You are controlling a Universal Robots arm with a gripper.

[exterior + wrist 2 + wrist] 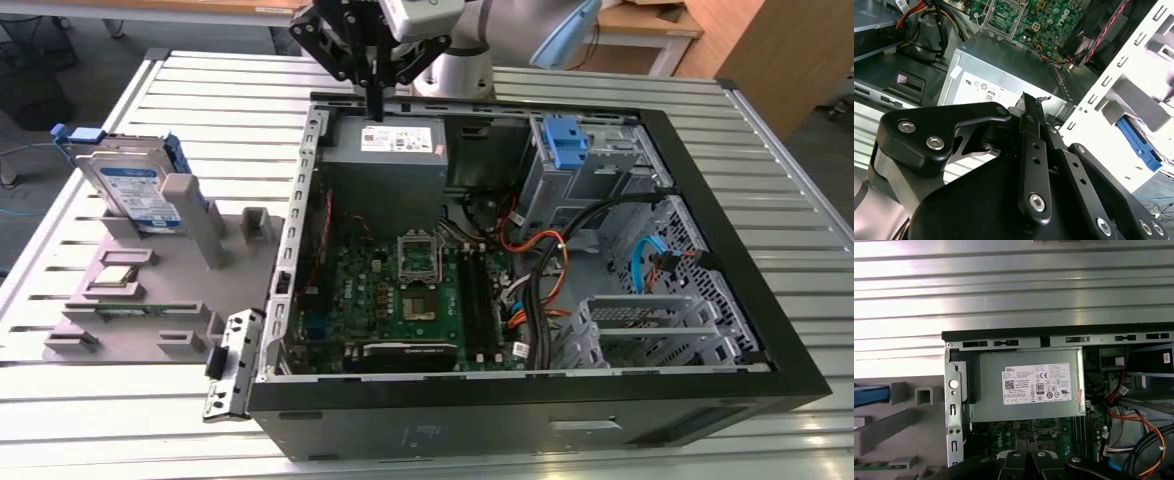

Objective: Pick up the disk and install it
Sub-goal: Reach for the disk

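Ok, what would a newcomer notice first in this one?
The open computer case dominates the exterior view, green motherboard and cables exposed. The gripper hangs, fingers together and empty, just above the grey power supply at the case's far edge. The disk stands on edge in a grey holder on the exterior view's left.

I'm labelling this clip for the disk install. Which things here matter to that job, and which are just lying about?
Job: the disk, upright in the grey holder; the gripper, jaws shut, above the power supply; the computer case.
Lying about: the motherboard; cables; lone blue bracket.
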